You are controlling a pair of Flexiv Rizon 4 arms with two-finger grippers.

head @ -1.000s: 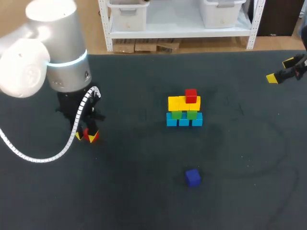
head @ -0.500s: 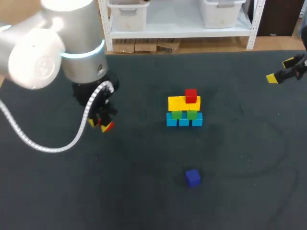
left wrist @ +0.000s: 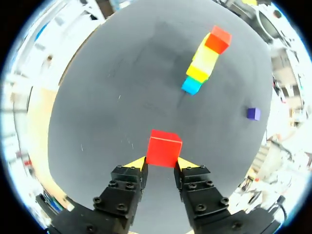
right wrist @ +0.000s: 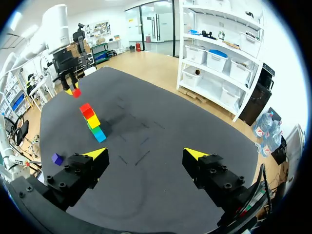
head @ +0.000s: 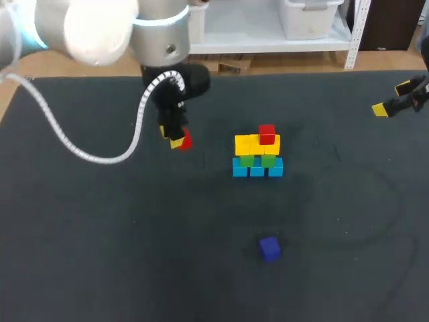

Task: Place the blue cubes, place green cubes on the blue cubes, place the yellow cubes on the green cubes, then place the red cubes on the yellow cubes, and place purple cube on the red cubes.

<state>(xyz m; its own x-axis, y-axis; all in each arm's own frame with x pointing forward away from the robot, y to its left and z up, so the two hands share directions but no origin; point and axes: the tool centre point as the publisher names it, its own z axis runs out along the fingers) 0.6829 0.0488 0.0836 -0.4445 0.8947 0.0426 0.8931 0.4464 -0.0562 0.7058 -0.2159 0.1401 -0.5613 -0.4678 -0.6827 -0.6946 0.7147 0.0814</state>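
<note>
Over the last second our left arm has swung in from the near-left, well away from the stack, to a spot just to its left and slightly behind it. The left fingers are clenched on the held red cube, one yellow tip on each side of it, and the cube hangs above the surface, apart from the stack. Nothing else has shifted.

We judge that the red step is half done. The stack has blue cubes at the base, green cubes on them and yellow cubes above. The seated red cube sits on the right part of the yellow row. The bare yellow to its left is, we think, where the carried cube belongs.

The seated red cube is what stands in the way. The carried cube must come down right beside it, so a finger may knock it or push the yellow row off the green.

The purple cube lies alone on the surface well in front of the stack, out of the left arm's path, waiting for the last step. Our right fingers are spread wide and empty, far to the stack's right near the surface's edge.
</note>
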